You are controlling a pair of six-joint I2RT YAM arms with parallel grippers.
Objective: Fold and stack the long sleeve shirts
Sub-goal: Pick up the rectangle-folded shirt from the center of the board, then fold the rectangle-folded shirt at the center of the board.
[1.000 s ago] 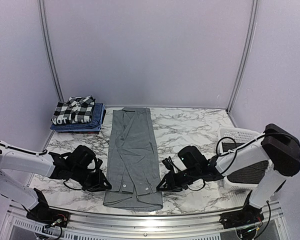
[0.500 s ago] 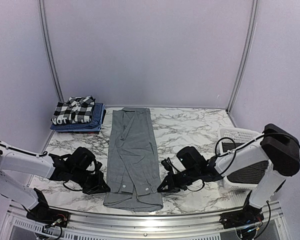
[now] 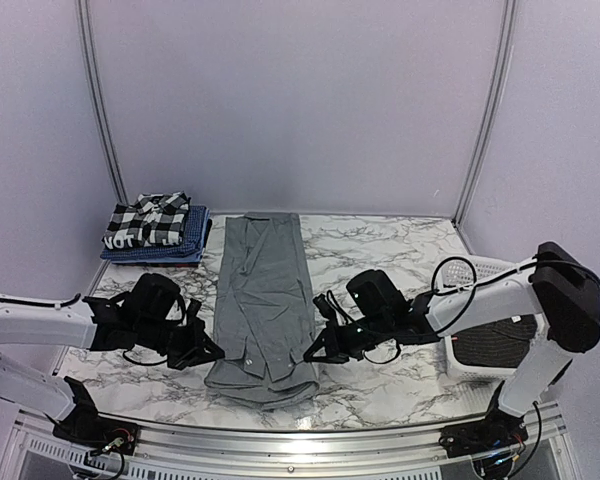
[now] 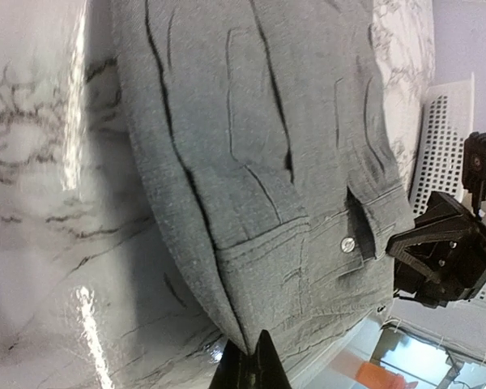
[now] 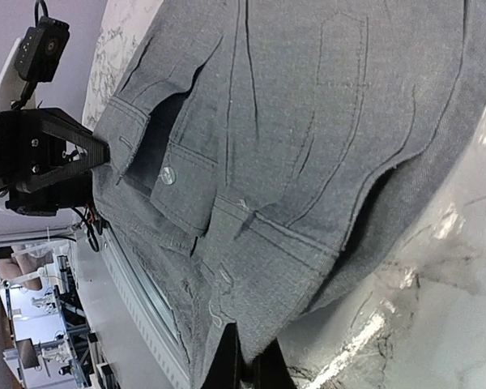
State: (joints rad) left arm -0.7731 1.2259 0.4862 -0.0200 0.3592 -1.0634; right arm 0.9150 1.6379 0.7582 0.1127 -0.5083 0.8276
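The grey shirt (image 3: 262, 290) lies folded into a long strip down the middle of the marble table (image 3: 380, 250), collar at the far end. My left gripper (image 3: 208, 352) is shut on the shirt's near left corner, and my right gripper (image 3: 316, 350) is shut on its near right corner. The near hem is lifted and bunched. In the left wrist view the grey cloth (image 4: 251, 162) runs into the closed fingertips (image 4: 267, 356). In the right wrist view the cloth (image 5: 308, 138) is pinched the same way in the fingertips (image 5: 231, 356). The checked shirt (image 3: 148, 220) lies folded on the blue one (image 3: 185, 245).
The white slatted basket (image 3: 485, 272) stands at the table's right edge, dark cloth inside it, and shows in the left wrist view (image 4: 441, 146). The folded stack sits at the far left corner. The metal rail (image 3: 280, 445) runs along the near edge.
Both grippers have moved away from the near edge with the grey shirt's near corners. The hem has lifted off the table and the strip now looks shorter and bunched.
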